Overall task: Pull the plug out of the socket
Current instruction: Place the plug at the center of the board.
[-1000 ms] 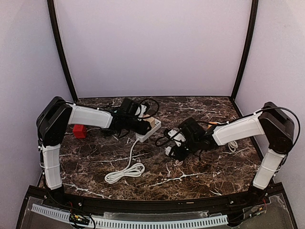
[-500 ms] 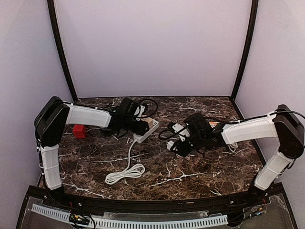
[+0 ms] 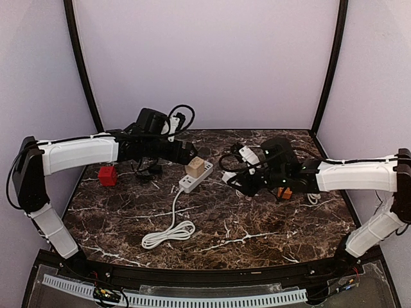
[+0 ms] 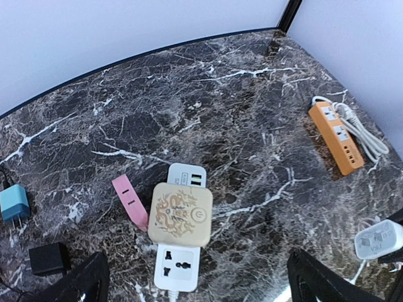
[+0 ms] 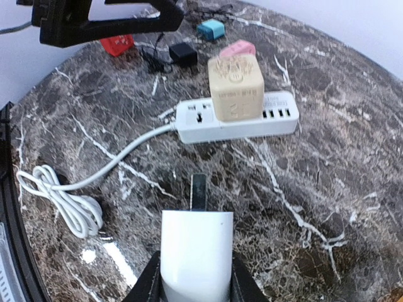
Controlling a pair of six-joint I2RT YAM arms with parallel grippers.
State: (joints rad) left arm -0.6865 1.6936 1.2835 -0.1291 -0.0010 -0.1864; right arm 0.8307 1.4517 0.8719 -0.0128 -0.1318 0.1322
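Right claw (image 5: 195, 280) is clenched on the small white plastic plug block (image 5: 195, 242), one finger on each flat side. Its metal prong (image 5: 198, 192) is bare and points toward the white power strip (image 5: 236, 121), with open tabletop between them. I judge the plug free of the socket.

Left claw (image 4: 198, 283) hangs above the strip with its fingers spread wide, holding nothing. The beige cube adapter (image 4: 181, 214) sits plugged into the strip, and a flat pink piece (image 4: 129, 201) lies just beside it.

Handling, my guess: the plug is light, rigid and smooth-sided, so it could slide out of the pads. I'd keep the hold across the broad side faces, low on the body, and never on the prong. The cord looks soft and may tug.
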